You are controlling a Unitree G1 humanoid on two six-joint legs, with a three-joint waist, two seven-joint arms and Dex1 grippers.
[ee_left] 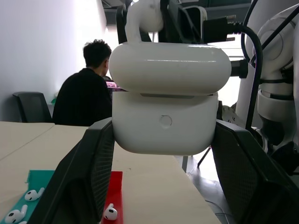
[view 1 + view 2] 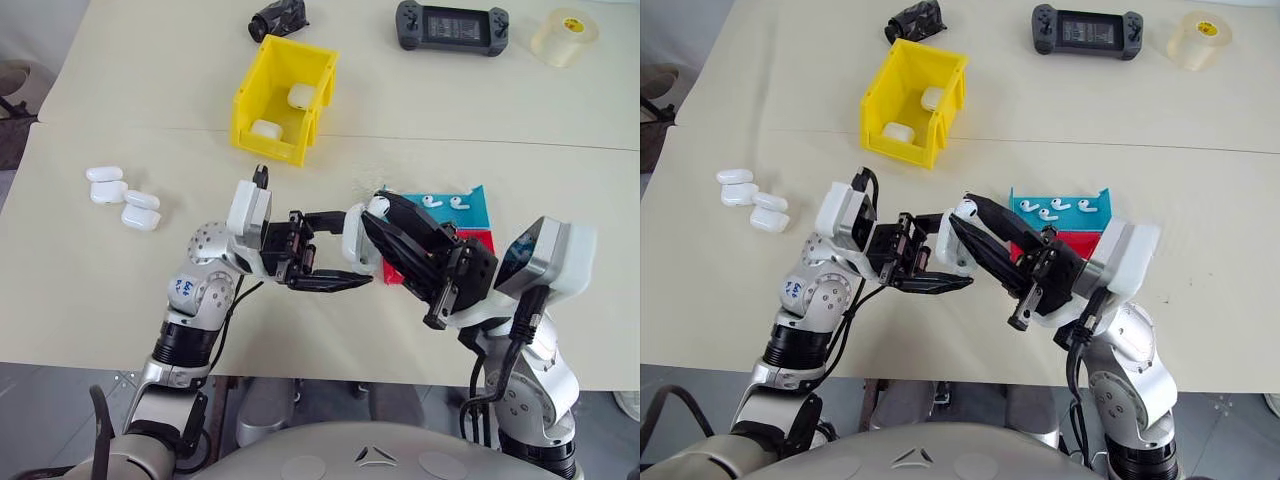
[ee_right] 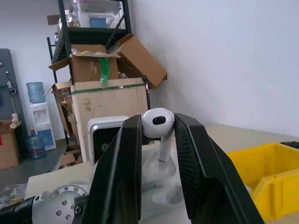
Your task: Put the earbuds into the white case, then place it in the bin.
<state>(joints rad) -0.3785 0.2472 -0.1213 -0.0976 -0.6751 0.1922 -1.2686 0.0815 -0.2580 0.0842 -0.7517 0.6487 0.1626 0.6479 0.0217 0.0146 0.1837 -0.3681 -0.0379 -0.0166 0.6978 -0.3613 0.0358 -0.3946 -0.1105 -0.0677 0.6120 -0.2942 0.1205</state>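
Your right gripper [image 3: 158, 140] was pinching a single earbud [image 3: 157, 125] by its head, stem hanging down, right above the white case [image 1: 166, 100], which your left gripper [image 1: 163, 154] clamped by its base with the lid hinged open. To seat it well, you needed to line the stem up with an open well, lower straight, and release only once it sat. The yellow bin [image 2: 255, 95] waited at eleven o'clock from the grippers, other cases already inside.

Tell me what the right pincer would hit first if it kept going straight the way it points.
Probably the white case clamped in the left pincer. The right pincer, holding an earbud, points up-left with its tips just above the case; depth is uncertain.
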